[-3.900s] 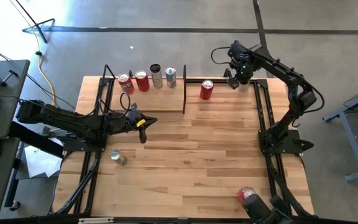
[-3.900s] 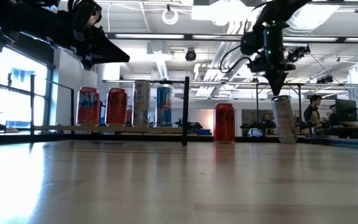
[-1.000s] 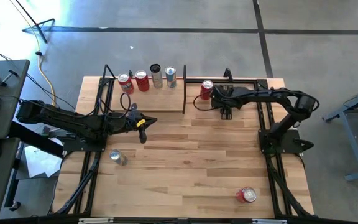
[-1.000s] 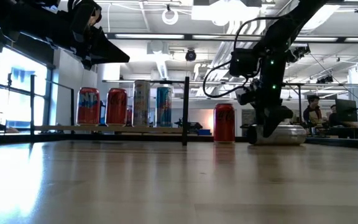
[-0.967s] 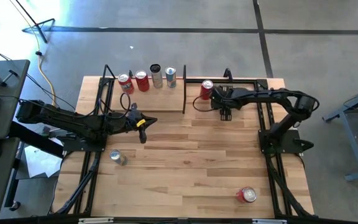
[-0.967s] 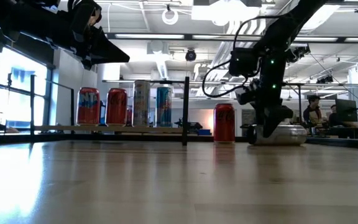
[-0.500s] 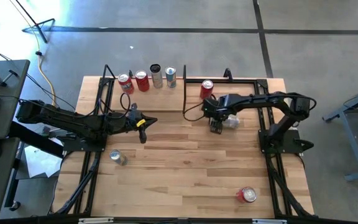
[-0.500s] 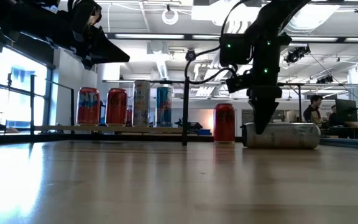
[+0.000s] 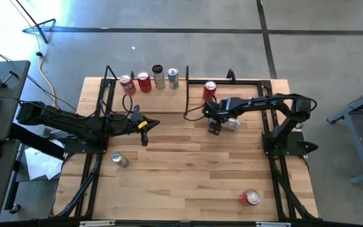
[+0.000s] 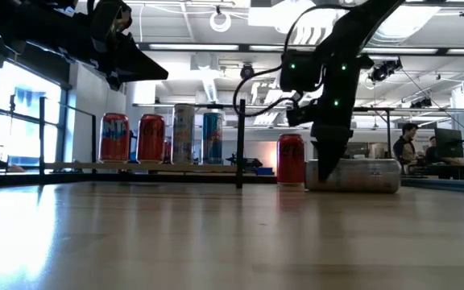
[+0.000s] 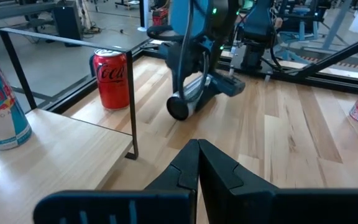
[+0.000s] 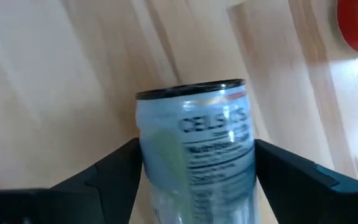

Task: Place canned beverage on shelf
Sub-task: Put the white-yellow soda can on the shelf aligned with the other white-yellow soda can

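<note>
While our right tool (image 12: 194, 165) straddles the silver can (image 12: 194, 149) lying on its side on the counter (image 9: 194, 170), its jaws stand spread on either flank, and we cannot tell whether they touch it. We judge the can stiff but thin-walled, smooth and prone to roll, so we would grip it across mid-body, firmly but without denting. Just beyond the tool an upright red can (image 9: 209, 90) stands; farther past it, behind an end panel, the shelf (image 9: 159, 101) already carries four cans. Well apart, our left tool (image 9: 145, 128) hangs clenched, holding nothing.
</note>
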